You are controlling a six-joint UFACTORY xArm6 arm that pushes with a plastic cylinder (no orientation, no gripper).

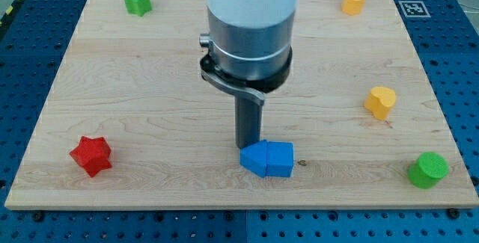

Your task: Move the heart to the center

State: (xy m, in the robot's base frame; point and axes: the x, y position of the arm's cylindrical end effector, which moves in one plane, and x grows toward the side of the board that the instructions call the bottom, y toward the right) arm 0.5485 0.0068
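Observation:
A yellow heart block (380, 102) lies at the view's right, about mid height on the wooden board (150, 93). My tip (247, 146) comes down near the middle bottom of the board and touches the top left edge of a blue block (267, 159). The heart is far to the right of my tip and apart from it. The wide arm body hides part of the board's middle top.
A red star block (91, 155) is at bottom left. A green star block (138, 1) is at top left. A yellow hexagon block (353, 1) is at top right. A green cylinder block (428, 170) is at bottom right.

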